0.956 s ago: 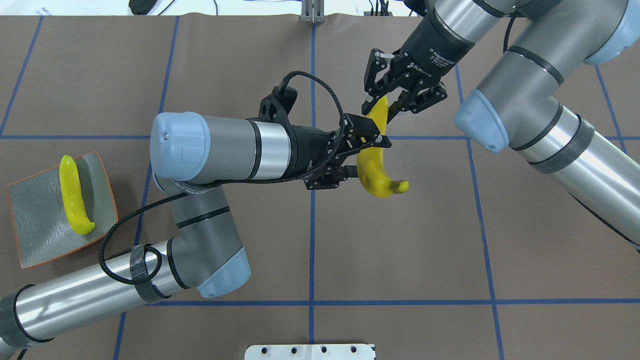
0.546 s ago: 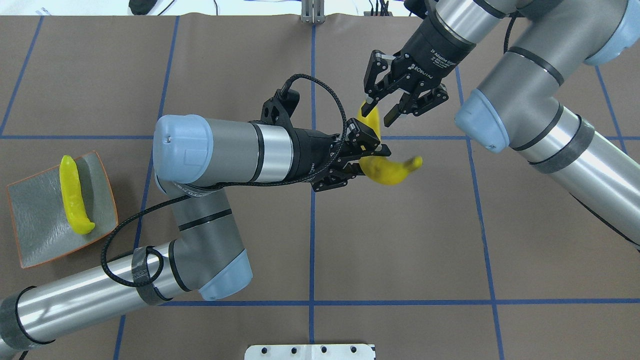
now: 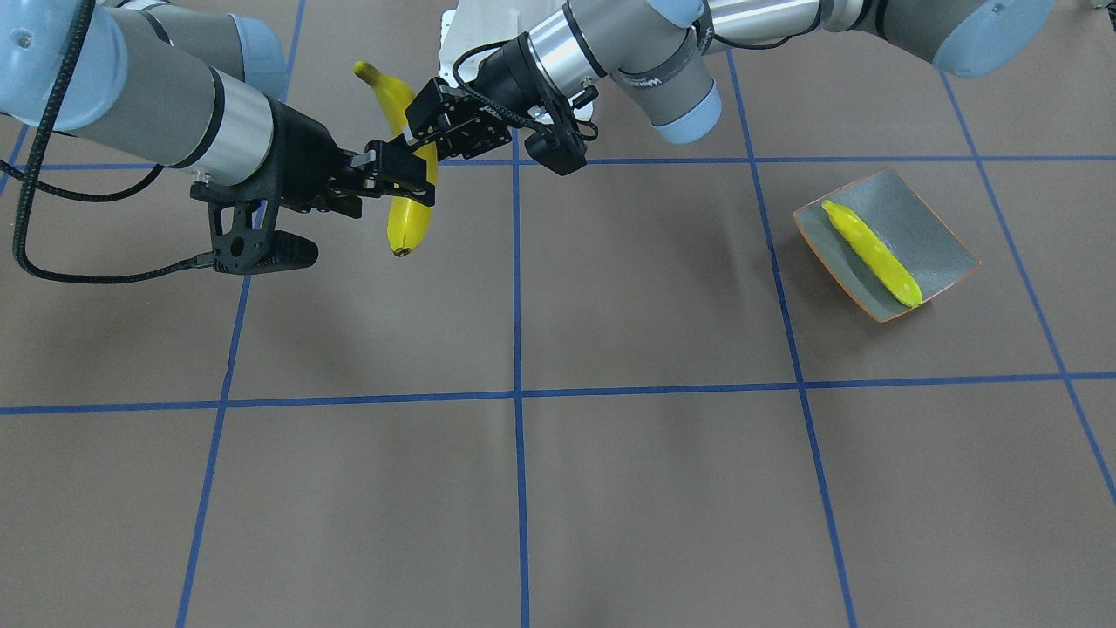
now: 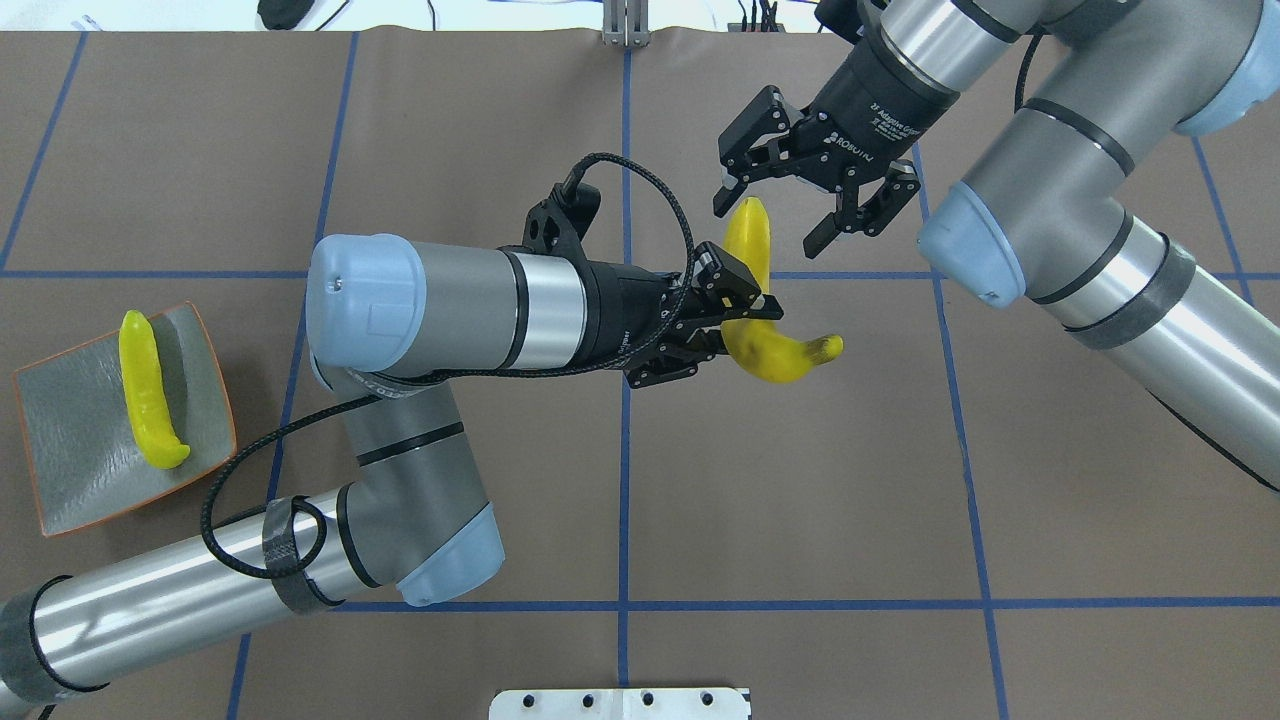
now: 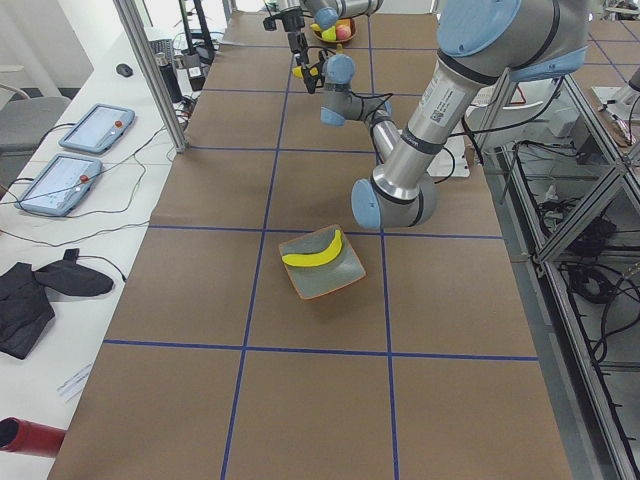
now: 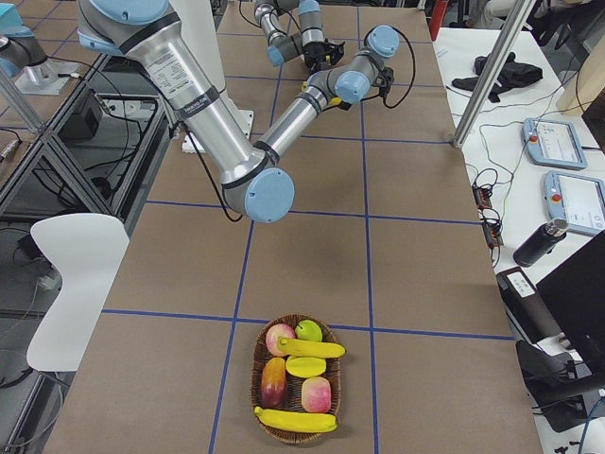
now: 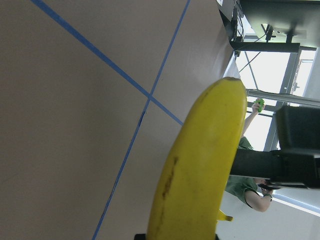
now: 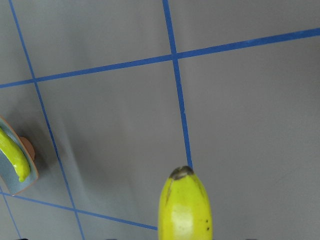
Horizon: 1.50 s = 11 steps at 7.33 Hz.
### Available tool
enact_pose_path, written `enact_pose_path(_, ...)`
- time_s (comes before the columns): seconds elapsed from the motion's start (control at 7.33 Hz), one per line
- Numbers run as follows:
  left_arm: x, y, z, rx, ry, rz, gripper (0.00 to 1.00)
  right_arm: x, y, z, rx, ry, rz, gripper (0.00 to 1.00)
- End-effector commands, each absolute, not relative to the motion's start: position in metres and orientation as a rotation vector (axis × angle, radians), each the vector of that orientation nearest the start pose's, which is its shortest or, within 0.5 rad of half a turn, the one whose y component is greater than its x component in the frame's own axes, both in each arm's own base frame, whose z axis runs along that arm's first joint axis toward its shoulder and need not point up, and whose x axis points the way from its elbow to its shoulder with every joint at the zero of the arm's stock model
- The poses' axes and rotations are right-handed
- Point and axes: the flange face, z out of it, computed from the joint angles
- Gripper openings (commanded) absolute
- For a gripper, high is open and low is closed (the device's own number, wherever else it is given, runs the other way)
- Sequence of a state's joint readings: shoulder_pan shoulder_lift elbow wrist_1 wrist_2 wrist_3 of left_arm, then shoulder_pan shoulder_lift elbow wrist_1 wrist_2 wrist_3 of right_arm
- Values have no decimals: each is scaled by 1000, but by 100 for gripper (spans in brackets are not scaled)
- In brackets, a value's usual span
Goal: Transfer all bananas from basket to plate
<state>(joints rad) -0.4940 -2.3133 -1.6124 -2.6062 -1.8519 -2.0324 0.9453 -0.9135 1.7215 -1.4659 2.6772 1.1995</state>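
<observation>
My left gripper (image 4: 737, 318) is shut on the middle of a yellow banana (image 4: 770, 350) and holds it in the air over the table's centre. It also shows in the front view (image 3: 440, 131), with the banana (image 3: 408, 222) there. My right gripper (image 4: 768, 225) is open, with its fingers spread on either side of the banana's far end and not touching it. The banana fills the left wrist view (image 7: 200, 170), and its tip shows in the right wrist view (image 8: 185, 205). A second banana (image 4: 145, 390) lies on the grey-green plate (image 4: 70, 450) at the left. Two more bananas (image 6: 312, 348) lie in the basket (image 6: 257, 378).
The basket also holds apples and other fruit (image 6: 274, 380) and stands at the table's right end, out of the overhead view. Blue tape lines cross the brown table (image 4: 800, 500). A white mount (image 4: 620, 703) sits at the near edge.
My right gripper has opened, let go of the banana's far end and drawn back slightly. The banana has swung in my left gripper, with its stem end now pointing more to the right.
</observation>
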Motion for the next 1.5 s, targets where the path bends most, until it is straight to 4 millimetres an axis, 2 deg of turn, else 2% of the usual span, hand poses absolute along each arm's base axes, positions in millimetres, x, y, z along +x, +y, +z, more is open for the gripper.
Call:
enact_pose_path(0.0,507,-395,83,-163,1813,-422,0,-322,-537,164,-293,-1264,-7,100)
enact_pose_path(0.14,501,-404,91,-138,1797,-433,0,-303,-548,165,-269,-1265,27,100)
enact_pose_path(0.27,487,-417,128,-116,1751,-467,0,-282,-561,175,-232,-1256,70,100)
enact_pose_path(0.41,461,-421,176,-103,1699,-512,0,-260,-573,194,-187,-1226,138,100)
enact_pose_path(0.55,420,-429,225,-77,1643,-574,0,-243,-584,216,-120,-1181,194,100)
enact_pose_path(0.68,367,-443,281,-58,1552,-659,0,-233,-590,245,-57,-1129,186,100)
enact_pose_path(0.82,313,-463,325,-63,1479,-727,0,-228,-593,279,-17,-1073,162,100)
enact_pose_path(0.96,263,-464,378,-74,1399,-809,0,-220,-596,305,10,-1036,136,100)
enact_pose_path(1.09,239,-446,423,-91,1322,-866,0,-203,-607,329,30,-1011,115,100)
enact_pose_path(1.23,210,-429,445,-91,1283,-912,0,-193,-616,350,32,-985,96,100)
enact_pose_path(1.37,187,-409,470,-101,1232,-953,0,-183,-621,362,42,-938,63,100)
